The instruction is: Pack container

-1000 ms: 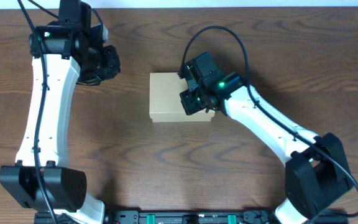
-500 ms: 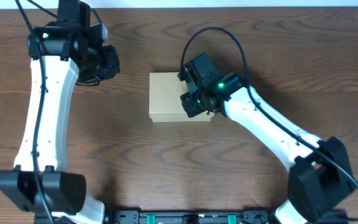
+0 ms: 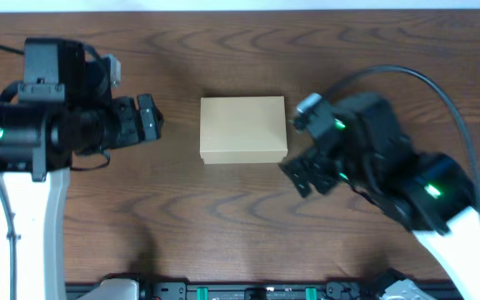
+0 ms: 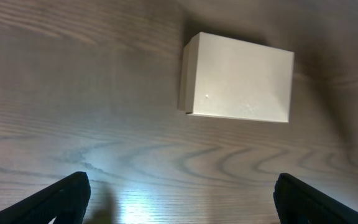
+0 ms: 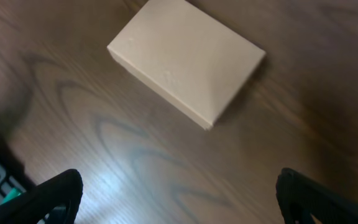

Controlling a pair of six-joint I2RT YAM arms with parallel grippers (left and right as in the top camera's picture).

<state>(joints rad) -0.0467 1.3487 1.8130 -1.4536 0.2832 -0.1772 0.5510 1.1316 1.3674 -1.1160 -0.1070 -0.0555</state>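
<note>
Plain tan cardboard box (image 3: pixel 243 129) — lid flap down and flush, no gap showing along the edges. Sits square-on near the middle of the dark wood-grain worktop (image 3: pixel 223 233), a little toward the far side, touched by nothing. Contents hidden under the shut lid; no loose items visible anywhere around it. Probably shut as a sign of packing done or nearly done, though impossible to confirm from outside.

On the left side, well apart from the box: left tool (image 3: pixel 150 123), pointing at the box's short side across bare wood. Released — in its own wrist view, dark fingers (image 4: pixel 67 196) parked at the two lower corners, wide apart, with only wood grain between them and the box up ahead.

On the right side and slightly nearer the robot: right tool (image 3: pixel 302 173), near the box's front right corner but not touching. Also released, with fingers (image 5: pixel 48 198) spread to the edges of its wrist view, empty, and the box lying at an angle ahead.

Likely reading of the layout: both arms standing clear for the sake of an undisturbed box, each tool spread and empty with nothing in view to carry. Little risk beyond a stray nudge from the closer right tool.
</note>
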